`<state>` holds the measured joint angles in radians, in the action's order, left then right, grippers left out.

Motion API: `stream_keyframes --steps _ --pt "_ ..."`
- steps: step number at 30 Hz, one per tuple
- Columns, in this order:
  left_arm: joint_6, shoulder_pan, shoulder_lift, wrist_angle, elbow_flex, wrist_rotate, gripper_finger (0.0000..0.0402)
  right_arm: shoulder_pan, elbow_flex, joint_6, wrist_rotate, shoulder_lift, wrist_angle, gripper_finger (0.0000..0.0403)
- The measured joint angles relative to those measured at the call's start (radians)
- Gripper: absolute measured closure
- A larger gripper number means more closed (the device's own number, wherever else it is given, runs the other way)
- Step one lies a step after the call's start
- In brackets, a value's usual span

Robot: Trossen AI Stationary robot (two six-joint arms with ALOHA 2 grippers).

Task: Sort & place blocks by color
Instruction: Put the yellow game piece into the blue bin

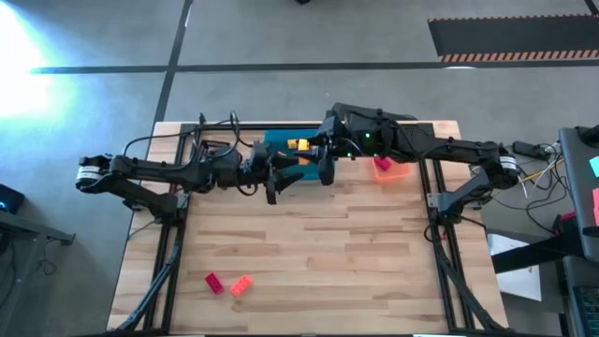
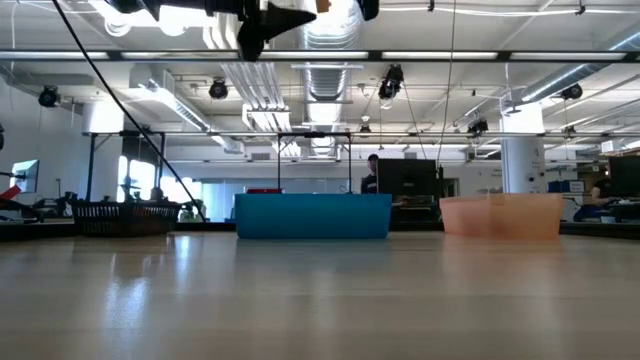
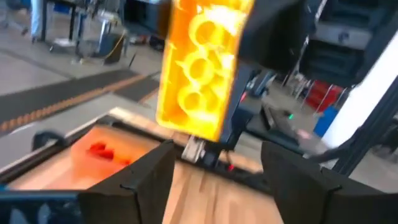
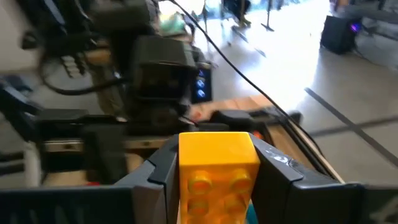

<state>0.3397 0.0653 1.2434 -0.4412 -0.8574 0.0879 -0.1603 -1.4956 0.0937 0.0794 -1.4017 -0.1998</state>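
Observation:
A yellow-orange block (image 4: pixel 217 165) hangs in the air over the blue tray (image 1: pixel 279 140) at the table's far middle, with my right gripper (image 4: pixel 214 149) shut on it. In the left wrist view the same block (image 3: pixel 199 68) shows its hollow underside. My left gripper (image 3: pixel 214 155) faces it from the table's left. It is open, its fingers spread apart just short of the block and touching nothing. A red block (image 1: pixel 214 282) and an orange-pink block (image 1: pixel 241 285) lie flat on the wood near the front left. My right gripper pinches the yellow-orange block between its two fingers, one on each long side (image 4: pixel 186 168). The fingers come in level from the table's right. The block is lifted clear above the blue tray, with its studded face (image 4: pixel 217 186) toward my right wrist.
An orange tray (image 1: pixel 395 171) holding a pink-red block (image 1: pixel 382 165) stands at the far right beside the blue tray (image 2: pixel 312 215). A black basket (image 2: pixel 125 215) stands at the far left. Bare wood (image 1: pixel 328 243) stretches across the table's middle and near part.

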Motion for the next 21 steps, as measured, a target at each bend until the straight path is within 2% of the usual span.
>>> stream_keyframes --steps 3,7,13,16,21 --pt "0.011 0.0 -0.001 0.09 0.0 0.0 0.0167 -0.048 0.0 -0.004 -0.002 -0.006 -0.061 0.0277" --pt "0.107 0.0 -0.002 0.253 0.0 0.0 0.0165 -0.131 0.02 -0.018 -0.032 -0.046 -0.134 0.0277" --pt "0.265 0.0 -0.003 0.511 0.0 -0.001 0.0164 -0.243 0.058 -0.005 -0.057 -0.211 -0.14 0.0277" --pt "0.327 0.0 -0.007 0.573 0.001 -0.001 0.0164 -0.272 0.062 0.044 -0.088 -0.329 -0.148 0.0277" --pt "0.414 0.0 -0.025 0.582 0.001 -0.001 0.0164 -0.299 0.051 0.141 -0.087 -0.465 -0.146 0.0277"
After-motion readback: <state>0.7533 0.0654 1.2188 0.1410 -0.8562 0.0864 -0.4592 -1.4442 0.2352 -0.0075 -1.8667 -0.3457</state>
